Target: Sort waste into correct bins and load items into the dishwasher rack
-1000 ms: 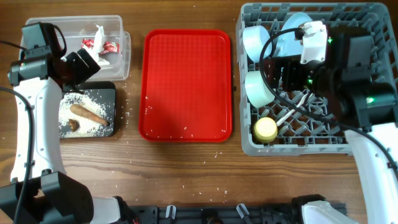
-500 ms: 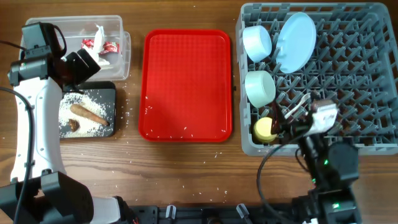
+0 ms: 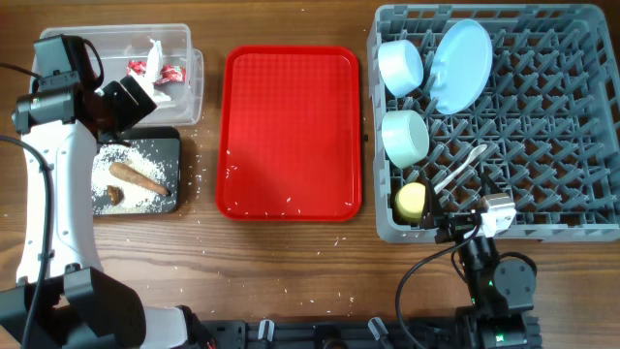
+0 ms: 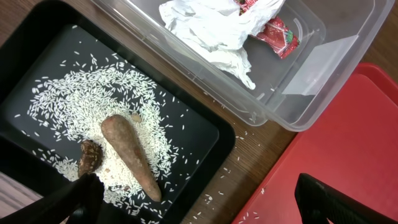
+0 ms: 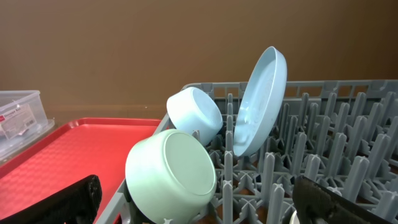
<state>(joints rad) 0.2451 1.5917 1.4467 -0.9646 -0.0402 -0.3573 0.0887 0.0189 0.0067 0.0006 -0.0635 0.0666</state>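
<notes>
Our left gripper [image 4: 199,186] hangs with fingers [image 4: 74,198] spread wide, empty. Just ahead of its left finger, the brown stick [image 4: 132,157] and small lump [image 4: 90,157] lie on rice [image 4: 81,102] in the black tray [image 4: 43,50]. The tissue [image 4: 205,28] sits in the clear tub [image 4: 323,68] beyond. Our right gripper [image 5: 196,186] is likewise spread, with the mint-green bowl [image 5: 171,169] ahead of its fingers in the rack [image 5: 348,155].

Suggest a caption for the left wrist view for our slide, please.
Sorted waste: rice, stick and lump in the black tray; tissue and wrappers in the clear tub, red tray alongside.
</notes>
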